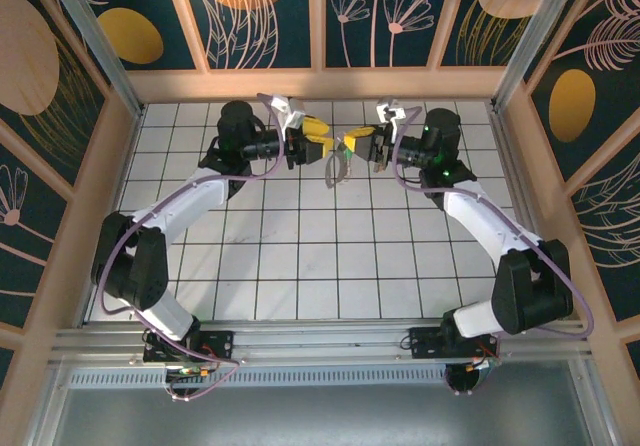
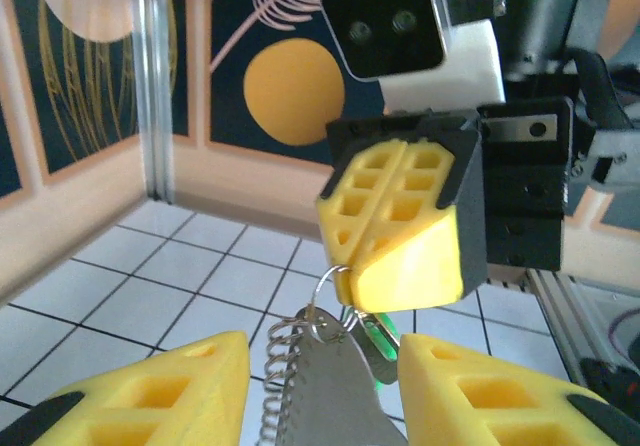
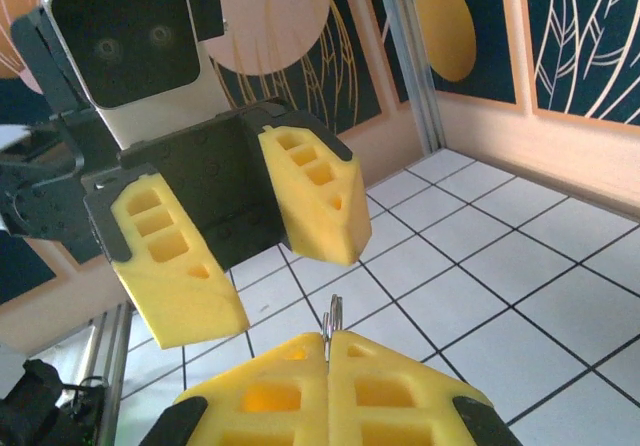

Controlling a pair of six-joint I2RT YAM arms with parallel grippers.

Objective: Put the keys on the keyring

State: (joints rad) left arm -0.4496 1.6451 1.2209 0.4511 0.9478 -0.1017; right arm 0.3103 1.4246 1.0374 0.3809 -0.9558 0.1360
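The keyring point(image 2: 322, 284) is pinched by its edge between the closed jaws of the right gripper point(image 3: 328, 341). Just below the right gripper, the green key point(image 2: 381, 334) is seen among grey metal pieces point(image 2: 320, 391); whether it is fully threaded cannot be told. Facing the right gripper, the left gripper point(image 3: 250, 236) is held with jaws apart and nothing gripped. If the thin pinch is nudged, the ring could be twisted loose and dropped.

Left claw point(image 1: 322, 142) blocked ahead by right claw point(image 1: 358, 144), keyring point(image 1: 339, 168) between; table point(image 1: 300, 256) nearside open.
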